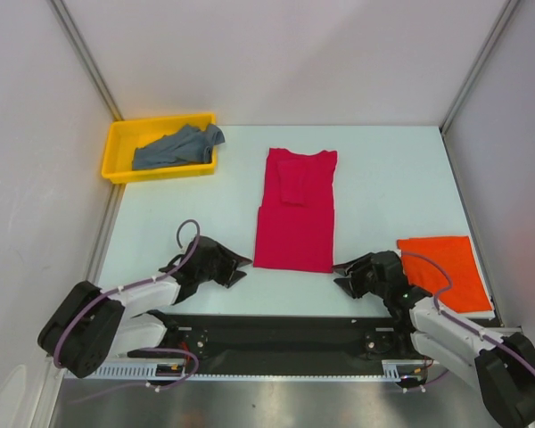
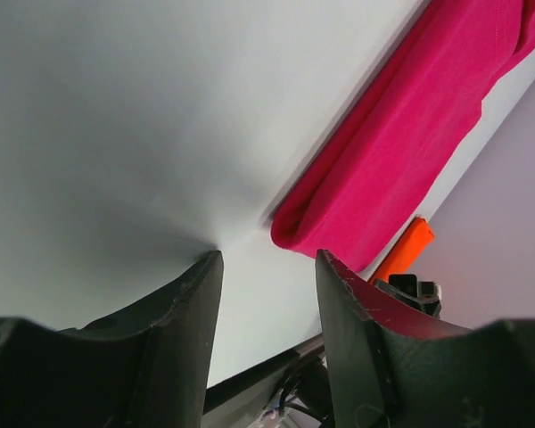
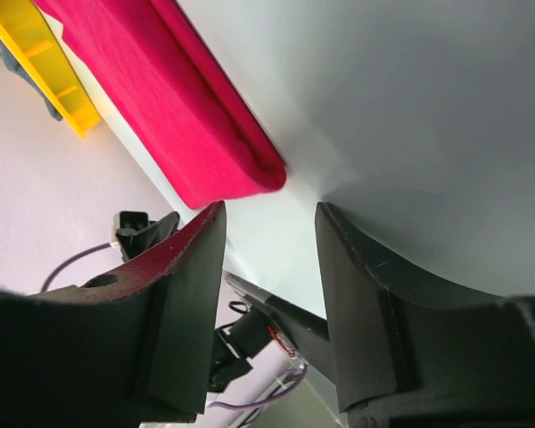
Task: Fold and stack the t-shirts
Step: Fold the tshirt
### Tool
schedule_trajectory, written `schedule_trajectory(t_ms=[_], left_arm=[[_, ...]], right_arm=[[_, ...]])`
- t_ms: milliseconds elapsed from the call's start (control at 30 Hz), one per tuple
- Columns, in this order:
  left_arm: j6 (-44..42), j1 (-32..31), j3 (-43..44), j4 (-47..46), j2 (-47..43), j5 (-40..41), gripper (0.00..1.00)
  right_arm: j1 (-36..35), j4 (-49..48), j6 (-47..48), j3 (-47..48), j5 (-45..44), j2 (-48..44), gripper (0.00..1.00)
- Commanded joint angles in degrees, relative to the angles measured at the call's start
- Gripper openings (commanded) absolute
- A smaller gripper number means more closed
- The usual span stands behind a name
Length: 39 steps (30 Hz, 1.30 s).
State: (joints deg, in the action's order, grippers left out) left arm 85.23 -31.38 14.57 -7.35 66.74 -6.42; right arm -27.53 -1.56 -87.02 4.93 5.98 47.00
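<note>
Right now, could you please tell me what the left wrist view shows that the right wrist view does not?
Only the left wrist view: a strip of the orange shirt, beyond the pink shirt.
Only the right wrist view: the tray, behind the pink shirt.
Both: the pink shirt's folded near edge lying on the table, just ahead of an open, empty pincer. That is the left pincer in one view and the right pincer in the other.

Bare table lay open between the crimson-pink t-shirt and the orange-red t-shirt; the yellow tray blocked the far-left corner.
</note>
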Motion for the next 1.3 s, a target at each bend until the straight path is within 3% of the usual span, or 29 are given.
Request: schedule_trajectory(t_ms=[0, 800, 1000, 1167, 1267], left_arm=[[4.1, -0.5, -0.4, -4.2, 1.4, 0.3, 0.52], [8.5, -1.5, 1.2, -5.5, 10.1, 2.2, 0.39], [7.9, -1.5, 1.5, -6.9, 11.6, 1.7, 0.33], [7.4, -1.4, 1.6, -7.7, 12.0, 1.7, 0.21], [6.5, -1.4, 1.9, -7.9, 12.3, 1.5, 0.14]], right_arm=[[-0.2, -3.5, -1.3, 0.3, -2.6, 4.2, 0.50], [-1.0, -4.1, -0.7, 5.1, -3.6, 13.2, 0.48], [-1.6, -1.9, -2.3, 5.0, -4.7, 12.6, 0.42], [-1.5, -2.5, -2.5, 4.3, -5.0, 12.8, 0.38], [-1.5, -4.1, -2.0, 4.0, -4.3, 14.1, 0.28]])
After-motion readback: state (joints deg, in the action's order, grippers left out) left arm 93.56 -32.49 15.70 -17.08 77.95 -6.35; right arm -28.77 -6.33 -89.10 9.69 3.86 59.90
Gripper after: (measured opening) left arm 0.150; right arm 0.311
